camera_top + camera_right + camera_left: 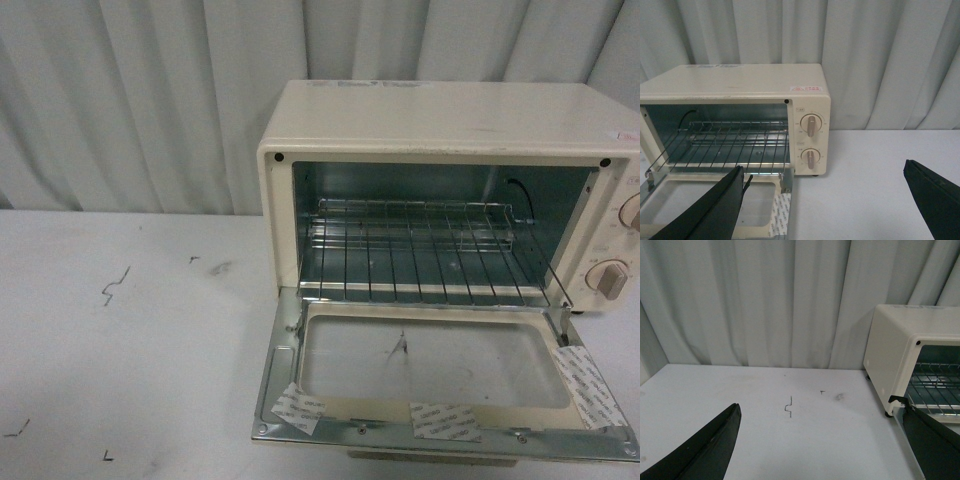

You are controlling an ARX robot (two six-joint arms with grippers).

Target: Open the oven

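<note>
The cream-white boxy metal toaster oven (440,130) fills the right half of the front view on the white surface (120,330), its glass-windowed door (430,380) already dropped flat, looking rigid, light and fragile, best gripped by its front edge; both hands, the left (825,440) and the right (825,200), gape wide, holding nothing.

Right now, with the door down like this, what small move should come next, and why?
Probably none on the oven: hold both arms clear or draw them back. The cream-white boxy toaster oven has its glass-windowed door lying flat and the wire rack exposed. Both wrist views show open jaws holding nothing.
</note>
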